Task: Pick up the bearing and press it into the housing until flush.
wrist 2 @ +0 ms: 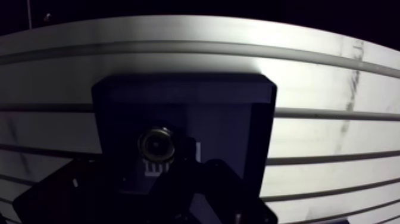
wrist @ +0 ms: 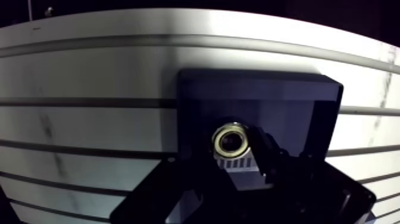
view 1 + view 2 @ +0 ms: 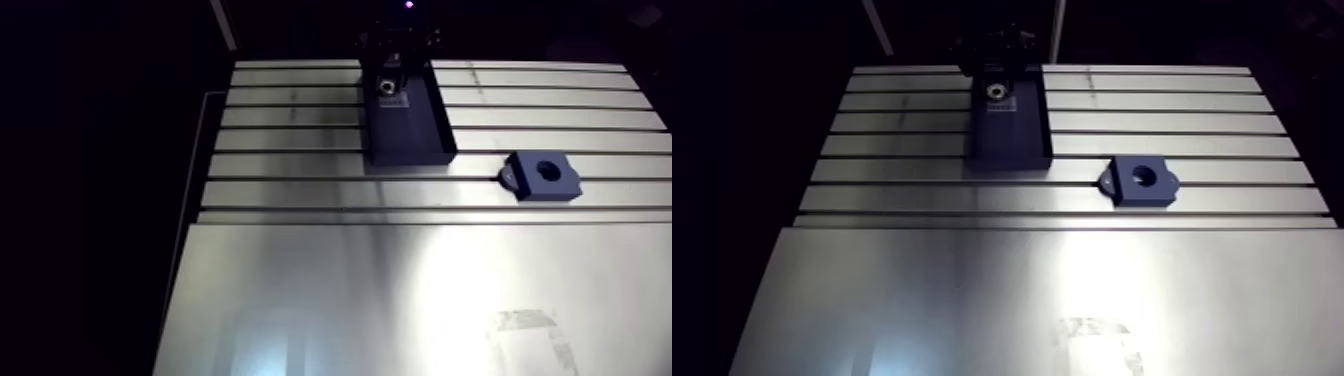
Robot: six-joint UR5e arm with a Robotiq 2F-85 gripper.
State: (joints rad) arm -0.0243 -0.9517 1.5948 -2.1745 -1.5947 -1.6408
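The bearing [image 2: 231, 140], a small shiny ring, lies at the far end of a dark blue open tray [image 3: 410, 135], beside a white striped label. My gripper [image 3: 388, 72] hangs straight down over that end of the tray, its tip right at the bearing; in the wrist view its dark parts blend into the tray. The housing [image 3: 543, 176], a dark blue block with a round hole in its top face, sits on the table to the right of the tray, apart from it.
The slotted aluminium table [image 3: 300, 190] runs under the tray and housing. Nearer the camera lies a smooth metal plate [image 3: 380, 300] with a faint pale patch [image 3: 525, 330] on it. The table's left edge drops into darkness.
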